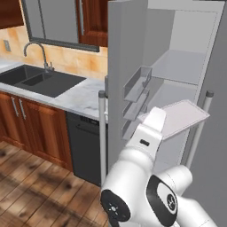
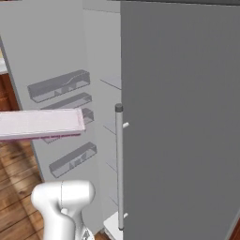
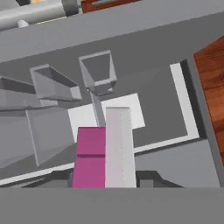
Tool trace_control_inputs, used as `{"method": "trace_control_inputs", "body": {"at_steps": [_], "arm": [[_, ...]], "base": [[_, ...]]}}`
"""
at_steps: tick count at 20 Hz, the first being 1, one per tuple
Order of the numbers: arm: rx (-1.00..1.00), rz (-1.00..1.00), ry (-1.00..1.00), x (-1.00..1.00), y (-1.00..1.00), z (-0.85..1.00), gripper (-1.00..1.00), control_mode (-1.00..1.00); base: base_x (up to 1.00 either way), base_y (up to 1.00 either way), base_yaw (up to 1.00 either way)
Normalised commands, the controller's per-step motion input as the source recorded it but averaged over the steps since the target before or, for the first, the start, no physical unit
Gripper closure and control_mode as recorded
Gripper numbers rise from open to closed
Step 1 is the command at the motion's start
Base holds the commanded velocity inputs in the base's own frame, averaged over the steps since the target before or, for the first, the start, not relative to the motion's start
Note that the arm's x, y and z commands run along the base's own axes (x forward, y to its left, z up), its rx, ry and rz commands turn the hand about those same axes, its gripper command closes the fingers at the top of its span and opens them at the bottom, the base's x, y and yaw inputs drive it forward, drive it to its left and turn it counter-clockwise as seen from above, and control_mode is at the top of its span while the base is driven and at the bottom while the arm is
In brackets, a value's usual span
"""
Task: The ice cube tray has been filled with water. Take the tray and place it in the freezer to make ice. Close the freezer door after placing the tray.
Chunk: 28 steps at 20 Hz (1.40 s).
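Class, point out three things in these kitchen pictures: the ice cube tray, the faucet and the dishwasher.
Tray [image 1: 184,116], left base view: middle of its flat top.
Faucet [image 1: 41,49], left base view: upper part of its curved spout.
Dishwasher [image 1: 85,146], left base view: middle of its black front.

White arm [image 1: 146,177] reaches up and forward—gripper [image 3: 105,177] clamped (fingertips low in hand view).

Pale pink ice cube tray [image 1: 181,116], grey freezer door [image 1: 126,53], possibly magenta underside.
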Motion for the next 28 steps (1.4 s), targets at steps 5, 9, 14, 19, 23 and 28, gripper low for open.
{"method": "trace_control_inputs", "body": {"at_steps": [5, 9, 14, 19, 23, 28], "arm": [[-0.15, 0.20, 0.03, -0.03, 0.00, 0.00, 1.00, -1.00], [-0.12, 0.17, 0.00, 0.00, -0.02, 0.08, 1.00, -1.00], [-0.07, 0.16, 0.00, 0.00, -0.12, 0.11, 1.00, -1.00], [0.00, 0.14, -0.02, 0.00, -0.24, 0.07, 1.00, -1.00], [0.00, 0.09, -0.05, 0.00, -0.13, 0.00, 1.00, -1.00], [0.00, 0.05, -0.08, 0.00, -0.12, 0.00, 1.00, -1.00]], "base": [[0.00, 0.00, 0.00], [0.00, 0.00, 0.00], [0.00, 0.00, 0.00], [0.00, 0.00, 0.00], [0.00, 0.00, 0.00], [0.00, 0.00, 0.00]]}}
